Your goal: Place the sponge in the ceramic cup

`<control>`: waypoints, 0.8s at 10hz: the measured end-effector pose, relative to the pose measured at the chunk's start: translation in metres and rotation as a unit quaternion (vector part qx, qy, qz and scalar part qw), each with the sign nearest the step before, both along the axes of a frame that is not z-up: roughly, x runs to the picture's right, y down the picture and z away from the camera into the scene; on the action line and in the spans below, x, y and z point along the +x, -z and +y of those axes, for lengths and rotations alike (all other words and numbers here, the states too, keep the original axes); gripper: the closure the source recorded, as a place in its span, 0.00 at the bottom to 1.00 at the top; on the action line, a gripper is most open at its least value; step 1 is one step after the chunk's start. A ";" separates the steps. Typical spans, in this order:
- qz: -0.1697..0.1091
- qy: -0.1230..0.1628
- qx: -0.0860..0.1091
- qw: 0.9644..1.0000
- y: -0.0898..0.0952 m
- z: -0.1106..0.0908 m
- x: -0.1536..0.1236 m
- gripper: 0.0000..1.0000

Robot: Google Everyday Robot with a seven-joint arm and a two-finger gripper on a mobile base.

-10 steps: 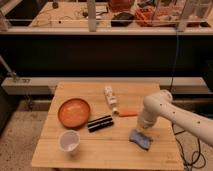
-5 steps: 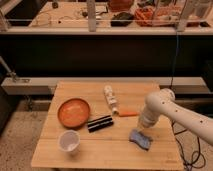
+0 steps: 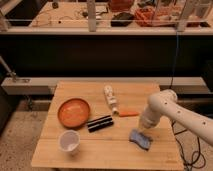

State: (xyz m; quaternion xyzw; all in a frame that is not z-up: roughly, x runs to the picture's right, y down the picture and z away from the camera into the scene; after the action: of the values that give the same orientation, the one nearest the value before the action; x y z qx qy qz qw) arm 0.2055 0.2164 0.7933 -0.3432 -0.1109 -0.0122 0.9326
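Two things mattered most for your job. Nearest the front of the light wooden table (image 3: 107, 152) stood the small round white ceramic cup (image 3: 69, 141). It was upright with its mouth facing up, so a soft thing could drop right in. Its inside looked pale and bare.

Over on the right, about as near, lay the little blue-grey lumpy sponge (image 3: 140, 139). It was flat on the wood and well apart from the cup, so the sponge was not in the cup.

Your white arm's gripper (image 3: 145, 126) pointed down just above the sponge, at its back edge. You could not tell if the gripper was open or closed, or if it touched the sponge. It likely hung there because that is the spot for taking hold of the sponge.

A little further back, in the middle, lay the flat black bar (image 3: 100, 123), close to the way from sponge to cup. Left of it sat the wide round orange bowl (image 3: 74, 112), just behind the cup. Further back lay a small orange stick (image 3: 128, 113) and a white tube (image 3: 110, 97).
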 end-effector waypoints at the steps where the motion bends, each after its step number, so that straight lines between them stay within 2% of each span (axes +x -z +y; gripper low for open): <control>1: 0.001 -0.003 0.001 1.000 0.001 -0.001 0.001 0.49; 5: 0.001 -0.019 0.002 1.000 0.001 0.002 0.004 0.49; 6: 0.002 -0.024 0.003 1.000 0.001 0.002 0.005 0.46; 8: 0.004 -0.032 0.005 0.999 0.002 0.003 0.003 0.29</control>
State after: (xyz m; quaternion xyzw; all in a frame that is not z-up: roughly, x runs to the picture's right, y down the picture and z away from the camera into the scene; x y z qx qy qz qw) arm 0.2089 0.2190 0.7914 -0.3349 -0.1184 0.0184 0.9346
